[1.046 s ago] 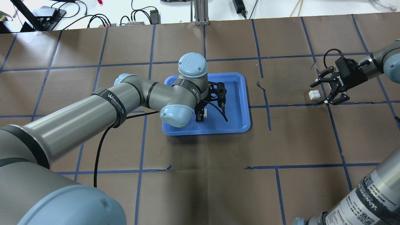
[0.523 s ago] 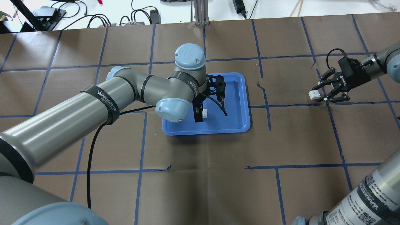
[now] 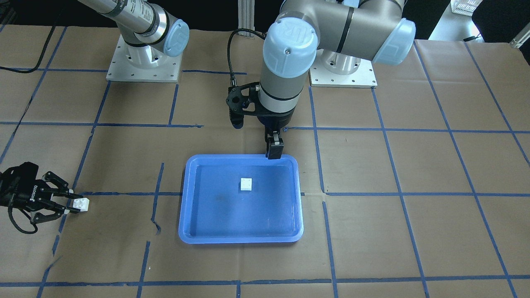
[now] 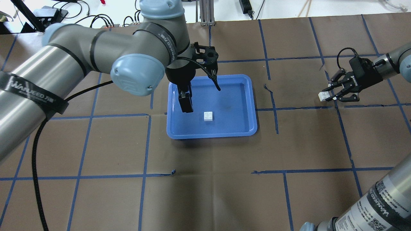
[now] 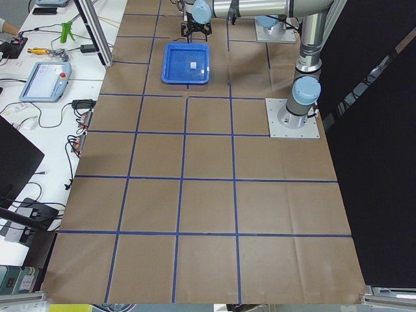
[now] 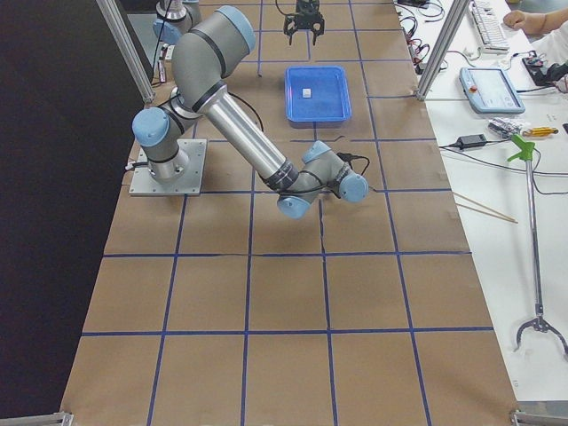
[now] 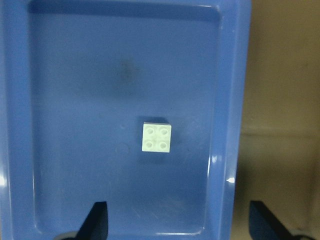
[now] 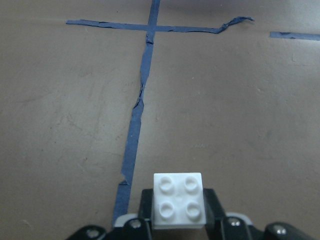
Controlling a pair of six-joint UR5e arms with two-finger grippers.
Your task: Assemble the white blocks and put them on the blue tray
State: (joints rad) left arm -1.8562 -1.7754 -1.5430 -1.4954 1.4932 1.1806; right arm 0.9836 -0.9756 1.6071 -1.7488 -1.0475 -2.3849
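Note:
One white block [image 4: 208, 116] lies studs up on the bottom of the blue tray [image 4: 212, 136], free of any gripper; it also shows in the front view [image 3: 246, 184] and the left wrist view [image 7: 156, 137]. My left gripper [image 4: 186, 106] hangs open well above the tray's near-left part [image 3: 274, 151], its fingertips [image 7: 97, 222] wide apart. My right gripper [image 4: 330, 96] is far to the tray's right, shut on the second white block [image 4: 323, 96], held studs up low over the table [image 8: 178, 206] [image 3: 81, 204].
The table is brown paper with a blue tape grid [image 4: 273, 109]. Both arm bases [image 3: 143, 62] stand at the robot's edge. Cables and power boxes [image 4: 141, 17] lie beyond the far edge. The left arm's black cable [image 4: 35, 150] hangs over the table's left half.
My left gripper has risen and drawn back from the block in the tray, leaving it lying there. My right gripper's fingers have closed on the other block.

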